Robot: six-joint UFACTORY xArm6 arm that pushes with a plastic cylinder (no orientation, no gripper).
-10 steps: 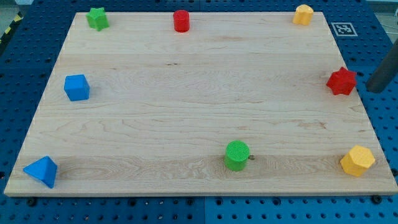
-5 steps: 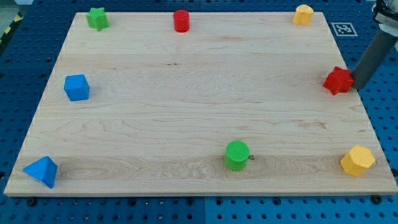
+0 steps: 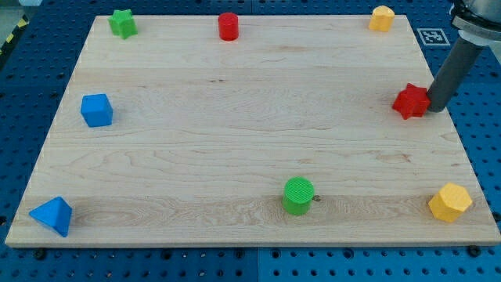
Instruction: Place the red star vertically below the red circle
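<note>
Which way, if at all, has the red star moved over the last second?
Yes. The red star has slid toward the view's left, away from the board's right edge, with my tip against its right side.

I get bright, even light from overhead across the pale tabletop (image 3: 235, 141), with no glare. Shadows are short and soft, hugging each block, as under the green cylinder (image 3: 298, 195). Focus looks sharp from edge to edge, with no motion blur, even around my tip (image 3: 435, 108).
</note>
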